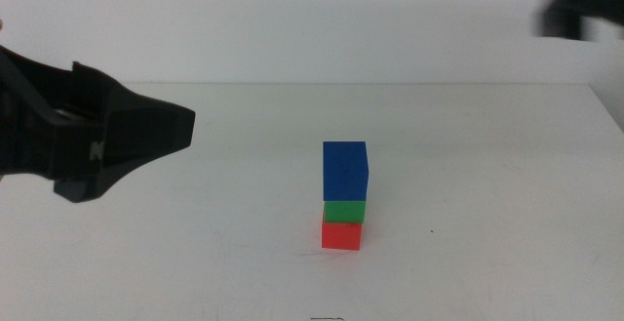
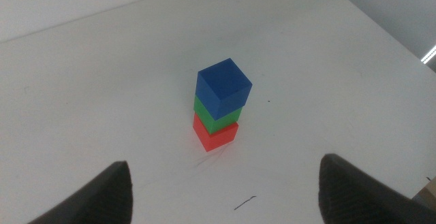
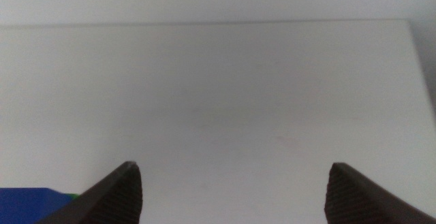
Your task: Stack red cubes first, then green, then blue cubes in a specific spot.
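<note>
Stack complete on table (image 1: 468, 262): blue cube (image 1: 345, 171) atop green cube (image 1: 344, 211) atop red cube (image 1: 341, 234). Left tool (image 2: 225, 186) released, well apart, facing stack. Right tool (image 3: 235, 190) released; stack well away from the jaws.

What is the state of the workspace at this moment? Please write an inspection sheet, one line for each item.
Surface: white table, plain, with a small dark mark near its front edge.
Job's things: one stack; red cube at the bottom, green cube on it, blue cube on top, turned a little against the ones below.
Clutter: nothing seen.
Grippers: left gripper open, empty, above the table to the left of the stack, touching nothing; right gripper open, empty, raised away from the stack.
Cables: nothing seen.
Surroundings: pale wall behind the table; a brown object and a bright strip past the table's edge.
</note>
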Robot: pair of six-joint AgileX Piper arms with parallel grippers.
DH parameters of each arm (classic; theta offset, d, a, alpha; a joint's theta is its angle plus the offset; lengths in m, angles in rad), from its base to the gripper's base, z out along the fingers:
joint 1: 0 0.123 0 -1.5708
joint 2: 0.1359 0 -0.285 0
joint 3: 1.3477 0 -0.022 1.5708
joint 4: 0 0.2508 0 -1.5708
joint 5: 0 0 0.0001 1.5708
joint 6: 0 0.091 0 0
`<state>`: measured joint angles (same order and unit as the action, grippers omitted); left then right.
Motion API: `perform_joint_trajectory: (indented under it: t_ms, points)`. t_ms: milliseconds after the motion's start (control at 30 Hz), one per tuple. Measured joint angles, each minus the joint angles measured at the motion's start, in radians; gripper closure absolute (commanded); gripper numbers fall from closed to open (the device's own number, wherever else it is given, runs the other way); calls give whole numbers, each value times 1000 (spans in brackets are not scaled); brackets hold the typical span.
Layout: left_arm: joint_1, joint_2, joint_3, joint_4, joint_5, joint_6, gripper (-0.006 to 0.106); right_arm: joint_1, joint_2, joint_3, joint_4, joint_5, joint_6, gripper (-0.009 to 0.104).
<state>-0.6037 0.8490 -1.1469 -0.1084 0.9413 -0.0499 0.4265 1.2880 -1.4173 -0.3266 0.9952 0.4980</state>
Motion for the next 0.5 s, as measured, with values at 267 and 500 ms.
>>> perform_joint_trajectory:
  t_ms: [267, 500]
  points:
    - [0, 3, 0, 0, 0, 0, 7, -355, -335, 323, 244, -198, -315, 11]
    - [0, 3, 0, 0, 0, 0, 7, -474, -407, 411, 359, -249, -444, 11]
